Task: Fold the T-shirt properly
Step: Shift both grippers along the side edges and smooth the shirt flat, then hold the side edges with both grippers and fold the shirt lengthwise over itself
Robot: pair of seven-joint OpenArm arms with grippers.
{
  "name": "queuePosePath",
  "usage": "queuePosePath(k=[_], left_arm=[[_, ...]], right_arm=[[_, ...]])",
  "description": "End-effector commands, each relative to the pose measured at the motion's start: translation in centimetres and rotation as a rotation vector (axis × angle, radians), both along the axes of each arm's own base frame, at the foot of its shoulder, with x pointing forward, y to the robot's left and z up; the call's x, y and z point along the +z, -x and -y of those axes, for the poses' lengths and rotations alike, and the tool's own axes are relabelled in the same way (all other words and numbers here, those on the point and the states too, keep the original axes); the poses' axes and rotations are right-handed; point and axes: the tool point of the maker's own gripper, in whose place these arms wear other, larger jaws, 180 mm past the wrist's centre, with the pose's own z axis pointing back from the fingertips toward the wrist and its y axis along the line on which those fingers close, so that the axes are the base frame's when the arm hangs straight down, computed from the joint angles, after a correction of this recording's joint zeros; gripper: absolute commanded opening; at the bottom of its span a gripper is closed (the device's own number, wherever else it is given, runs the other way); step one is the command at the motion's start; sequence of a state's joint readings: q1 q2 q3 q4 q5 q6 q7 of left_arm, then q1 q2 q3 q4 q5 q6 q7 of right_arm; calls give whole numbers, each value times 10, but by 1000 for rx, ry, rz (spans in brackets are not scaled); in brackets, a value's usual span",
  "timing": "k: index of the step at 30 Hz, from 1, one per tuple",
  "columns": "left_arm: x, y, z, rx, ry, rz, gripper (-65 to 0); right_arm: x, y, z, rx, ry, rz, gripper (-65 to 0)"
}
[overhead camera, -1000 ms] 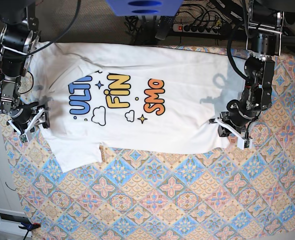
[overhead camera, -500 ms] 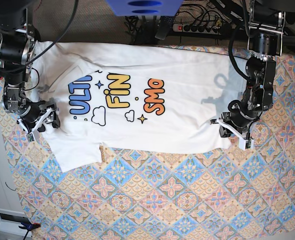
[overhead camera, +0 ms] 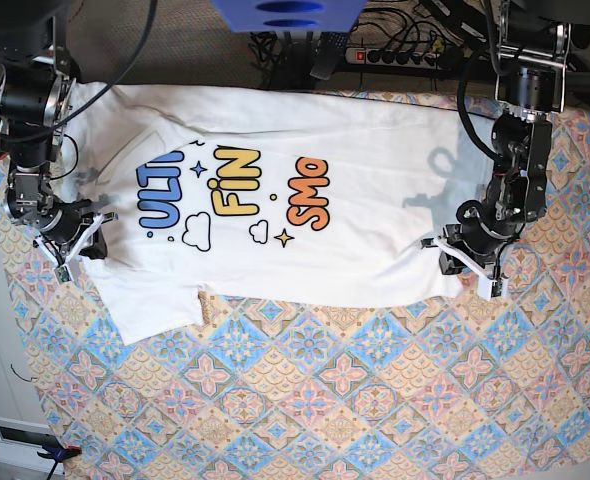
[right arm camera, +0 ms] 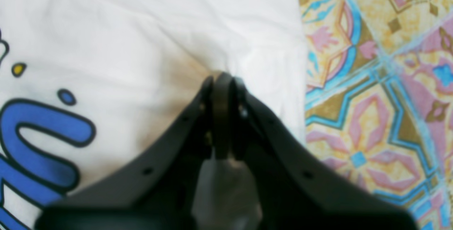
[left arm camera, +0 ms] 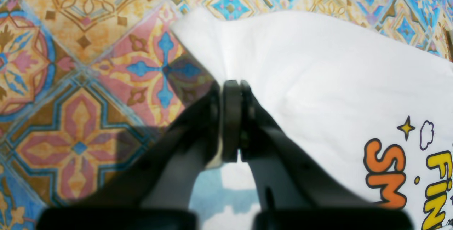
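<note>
We see the T-shirt [overhead camera: 275, 190] spread print-up across the tiled-pattern counter [overhead camera: 375, 400]. Left pincer [left arm camera: 231, 85] is clamped on its hem corner; right pincer [right arm camera: 221, 78] is clamped on fabric at the opposite edge.

the white t-shirt [overhead camera: 355, 170] is showing blue, yellow and orange lettering outlined in black. the tablecloth [overhead camera: 355, 400] is displaying tiled diamond medallions in blue, pink, ochre and cream. both grippers are appearing black.

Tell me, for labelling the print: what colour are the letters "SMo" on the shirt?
Orange with dark outlines on the T-shirt; clearest in the base view.
</note>
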State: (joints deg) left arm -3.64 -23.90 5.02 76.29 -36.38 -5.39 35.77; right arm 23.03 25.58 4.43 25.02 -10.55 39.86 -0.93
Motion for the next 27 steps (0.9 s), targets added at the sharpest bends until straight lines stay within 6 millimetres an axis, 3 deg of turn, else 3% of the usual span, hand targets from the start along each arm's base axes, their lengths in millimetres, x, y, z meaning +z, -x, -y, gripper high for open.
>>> queuePosePath(k=[1, 6, 11, 16, 21, 27], left_arm=[[17, -12, -5, 2, -6, 57, -650], [16, -10, -6, 5, -6, 54, -650], [19, -3, -31, 87, 4, 64, -650], [25, 4, -29, 76, -4, 82, -650], [23, 16, -33, 83, -8, 76, -650], [30, 27, -36, 97, -10, 104, -650]], right_arm=[[33, -27, 10, -1, 16, 107, -646], [45, -16, 24, -18, 60, 152, -646], [58, -10, 34, -18, 123, 161, -646], [74, -12, 46, -57, 147, 194, -646], [75, 11, 64, -100, 183, 180, -646], [76, 31, 63, -70, 225, 175, -646]])
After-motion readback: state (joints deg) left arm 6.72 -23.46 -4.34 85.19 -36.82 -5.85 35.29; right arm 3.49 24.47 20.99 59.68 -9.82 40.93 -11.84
